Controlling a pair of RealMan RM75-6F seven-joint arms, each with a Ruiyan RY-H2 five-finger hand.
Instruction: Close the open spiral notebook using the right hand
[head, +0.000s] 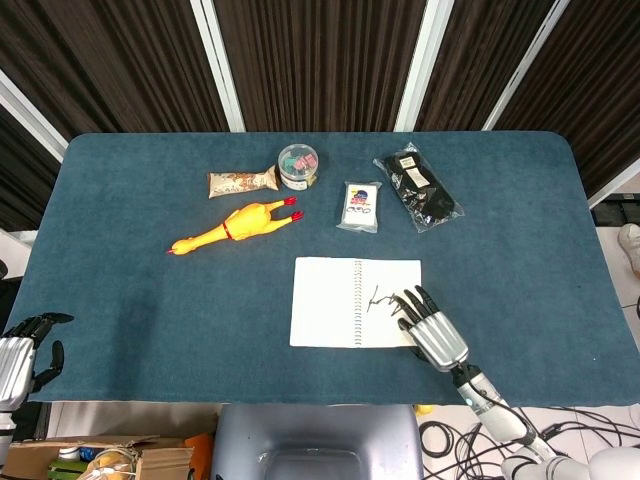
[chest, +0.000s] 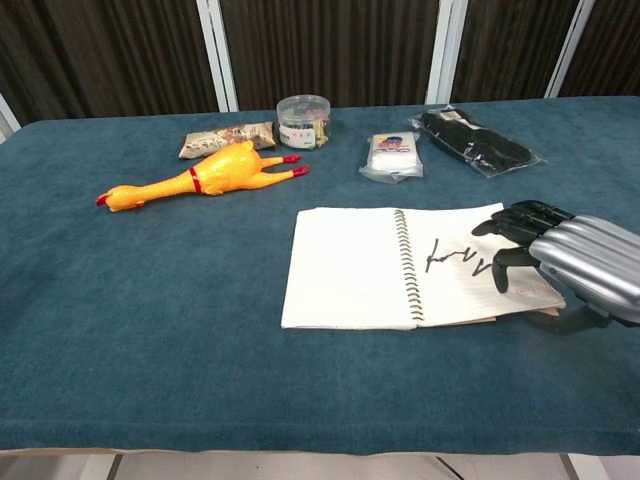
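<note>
The spiral notebook (head: 325, 300) lies open and flat on the blue table, its spiral running down the middle and a dark scribble on its right page. My right hand (head: 432, 328) reaches in from the table's front edge. It rests on the lower right part of that page with its fingers (head: 413, 303) spread and pointing toward the spiral. In the chest view the right hand (chest: 575, 262) covers the middle of the notebook's right edge, and its dark fingertips (chest: 510, 222) lie on the paper. My left hand (head: 18, 352) hangs off the table's front left corner, holding nothing.
Behind the notebook lie a yellow rubber chicken (head: 233, 226), a snack packet (head: 241, 181), a round clear tub (head: 298, 166), a small white packet (head: 361, 206) and a bagged black item (head: 419, 188). Bare blue cloth (head: 150, 310) lies left of the notebook.
</note>
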